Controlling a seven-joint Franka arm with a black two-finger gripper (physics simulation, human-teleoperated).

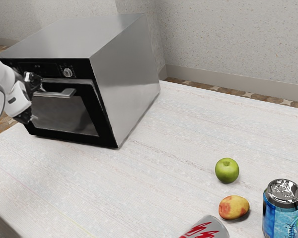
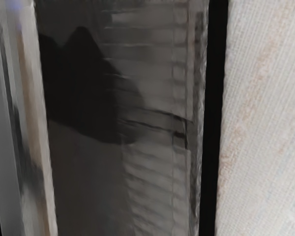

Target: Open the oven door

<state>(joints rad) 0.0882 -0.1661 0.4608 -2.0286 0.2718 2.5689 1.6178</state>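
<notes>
Oven door (image 1: 100, 119) is closed against the front of the grey metal oven (image 1: 126, 74), which stands on the pale table (image 1: 154, 183) toward the exterior view's left. You have its handle (image 1: 64, 92), a light metal bar, across the upper part of the door, above the dark glass (image 1: 64, 115). Over that sits the black control panel (image 1: 45, 67) with a round silver knob (image 1: 67, 73).

Your gripper (image 1: 36, 101) is at the door's front, near the end of the handle toward the exterior view's left. Its claw is spread, one finger higher and the other lower, with a wide gap between them; you don't have the bar pinched. In the wrist view, you are looking closely at the door glass, with blurry reflections and a dark shape across it. The bright handle runs along one side of the glass and the door's black border along the other, with the tabletop beyond that border.

Well apart from the oven, toward the exterior view's right, you have a green apple (image 1: 227, 171) with a yellow-and-red fruit (image 1: 234, 207) near it. A blue can (image 1: 283, 218) stands upright beside that fruit, and a grey can with red markings (image 1: 204, 231) is partly cut off by the exterior view's lower edge.
</notes>
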